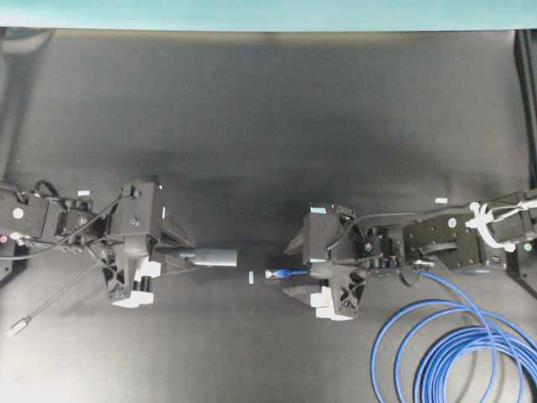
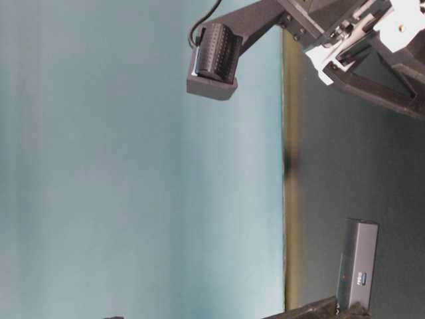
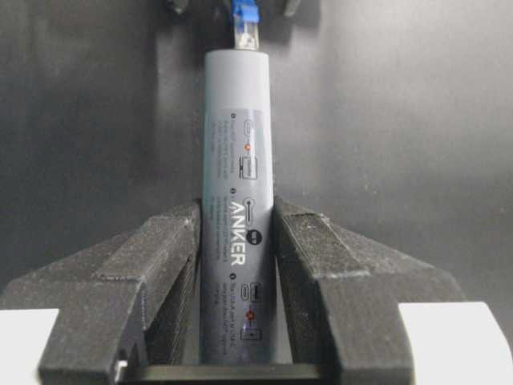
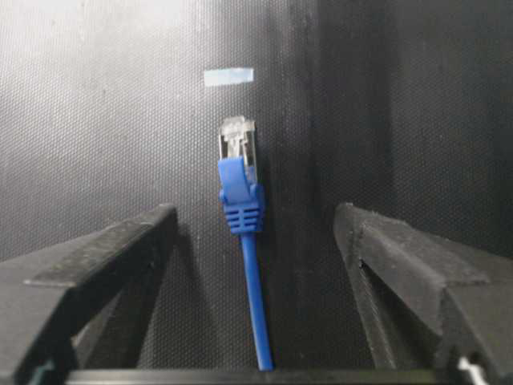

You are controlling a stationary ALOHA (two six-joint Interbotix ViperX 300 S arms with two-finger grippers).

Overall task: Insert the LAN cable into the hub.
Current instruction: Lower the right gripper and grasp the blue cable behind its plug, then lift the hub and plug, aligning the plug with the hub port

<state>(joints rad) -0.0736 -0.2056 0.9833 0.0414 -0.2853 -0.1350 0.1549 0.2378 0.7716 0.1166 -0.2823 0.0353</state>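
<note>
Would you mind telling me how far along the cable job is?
Done: the left gripper is shut on the hub. In hand: the right gripper straddles the cable on the mat, jaws open, not gripping. Left: grip the plug and push it into the hub.

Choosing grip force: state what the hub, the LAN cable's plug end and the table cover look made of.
Hub: likely metal, matte grey, even soft sheen with printed labels.
LAN cable: clear hard plastic plug showing metallic contacts, rubbery ribbed blue boot, smooth blue jacket.
Table cover: black woven-textured mat, probably fabric or rubber; fine grain shows.
</note>
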